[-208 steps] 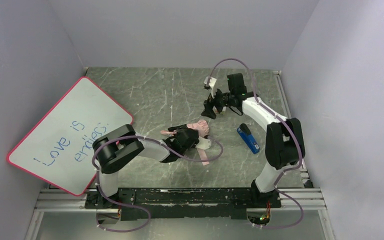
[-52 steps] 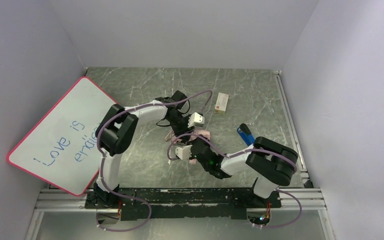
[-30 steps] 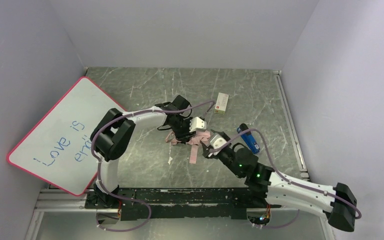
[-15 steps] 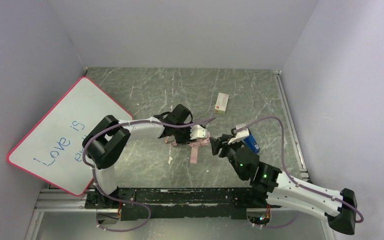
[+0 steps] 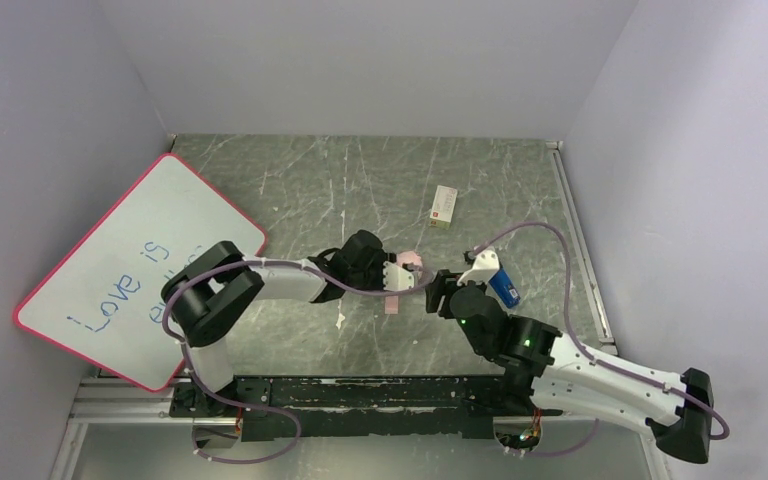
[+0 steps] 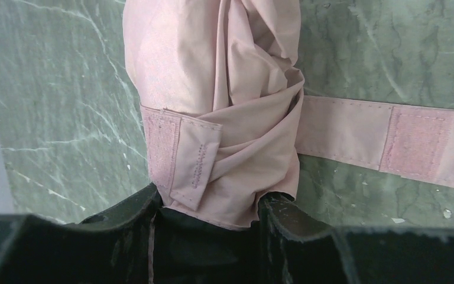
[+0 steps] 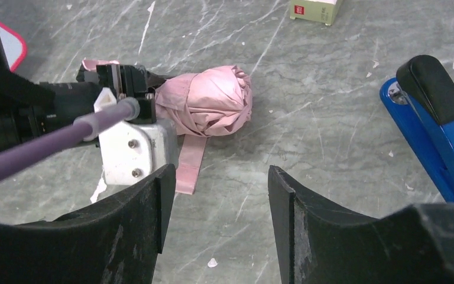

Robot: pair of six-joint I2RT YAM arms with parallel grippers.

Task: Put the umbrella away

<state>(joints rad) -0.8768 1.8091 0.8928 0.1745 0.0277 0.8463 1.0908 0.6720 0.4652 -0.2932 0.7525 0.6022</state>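
Umbrella [image 7: 207, 100] is lying bundled in the middle of the desk [image 5: 310, 190], its strap [image 6: 384, 133] trailing flat. Left hand [image 6: 210, 208], arm reaching low across the desk, is clenching the bundle's black handle. Right hand [image 7: 219, 174] is hovering near it, jaws parted, grasping nothing.

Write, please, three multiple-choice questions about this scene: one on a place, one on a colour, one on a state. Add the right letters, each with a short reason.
1. Seen from above, on which side of the umbrella does the blue stapler lie?
A) to its left
B) to its right
C) beneath it

2. The umbrella's loose strap is:
A) black
B) blue
C) pink

3. The right gripper is:
A) open and empty
B) shut on the strap
C) shut on the stapler

Answers:
1 B, the stapler lies on the right arm's side of the bundle.
2 C, the strap matches the pink fabric.
3 A, its fingers stand apart with nothing held between them.
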